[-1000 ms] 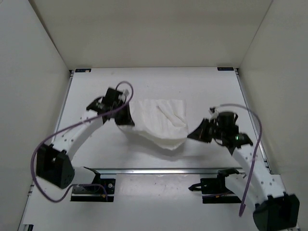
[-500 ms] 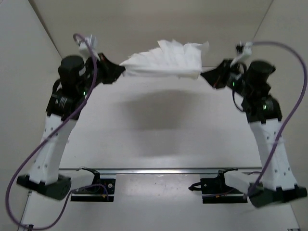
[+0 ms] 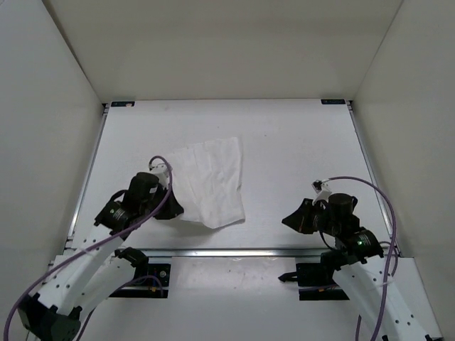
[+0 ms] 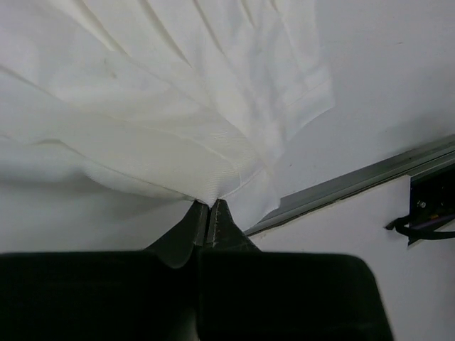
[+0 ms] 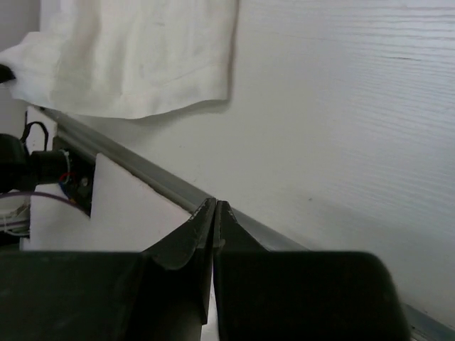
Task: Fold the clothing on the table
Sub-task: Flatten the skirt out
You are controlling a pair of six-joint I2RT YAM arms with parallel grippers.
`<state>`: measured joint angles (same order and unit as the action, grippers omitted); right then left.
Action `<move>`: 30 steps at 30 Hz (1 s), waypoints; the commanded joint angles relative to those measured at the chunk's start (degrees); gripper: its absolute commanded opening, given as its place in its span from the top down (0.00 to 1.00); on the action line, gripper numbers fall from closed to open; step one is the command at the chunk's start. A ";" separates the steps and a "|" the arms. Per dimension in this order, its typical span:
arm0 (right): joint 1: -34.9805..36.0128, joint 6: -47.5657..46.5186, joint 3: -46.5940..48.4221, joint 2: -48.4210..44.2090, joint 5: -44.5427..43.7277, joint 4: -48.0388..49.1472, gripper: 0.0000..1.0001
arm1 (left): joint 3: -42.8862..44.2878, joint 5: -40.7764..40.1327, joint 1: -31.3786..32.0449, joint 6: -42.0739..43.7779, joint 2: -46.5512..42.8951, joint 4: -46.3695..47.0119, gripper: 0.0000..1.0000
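Clothing (image 3: pixel 211 181) sits on the table (image 3: pixel 298 142), left of centre, in the near half. White and thin, roughly a tilted rectangle from above. Far edge is around mid-table; near corner is close to the front rail (image 3: pixel 234 251) but not over it. Mostly flat, with faint pleat lines running lengthwise. Near-left edge is drawn up into a small bunch.

Left gripper (image 3: pixel 175 210) is at that near-left edge. Wrist view: jaws pressed together, no gap, pleats fan out from right at the tips. Fabric converges into the pinch, so it's clamped on the clothing with a thin bite of the edge, not a handful. A loose flap hangs just right of the tips, toward the rail. Left arm lies low, reaching in from the near-left corner.

Right gripper (image 3: pixel 288 219) is closed with nothing in it. Wrist view: fingers (image 5: pixel 186 238) meet tip to tip over bare table just beside the rail. Clothing shows in the upper left of that view, well apart from the tips. The tips hover above the surface. Right arm is low at the near-right side, gripper pointing left toward the cloth.

Purple cable (image 3: pixel 160 162) loops off the left wrist beside the cloth's left edge. White walls (image 3: pixel 50 85) enclose the table on three sides.
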<state>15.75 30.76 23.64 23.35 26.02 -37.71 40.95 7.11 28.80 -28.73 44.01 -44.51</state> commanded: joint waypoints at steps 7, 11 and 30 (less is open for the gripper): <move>6.12 3.17 -1.68 8.79 0.55 12.57 0.67 | -4.39 -2.55 -2.43 -1.59 -6.13 -4.35 1.00; 11.66 2.20 1.85 18.29 -3.17 18.71 0.38 | -5.08 -2.19 -1.73 -3.95 -5.51 -4.62 1.00; 16.86 -1.06 11.69 49.94 -3.08 36.04 0.01 | -7.73 0.62 -3.83 -4.58 -8.23 -0.93 1.00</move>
<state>31.88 29.78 33.45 71.57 22.44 -7.09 33.19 6.83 25.93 -33.08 36.23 -47.48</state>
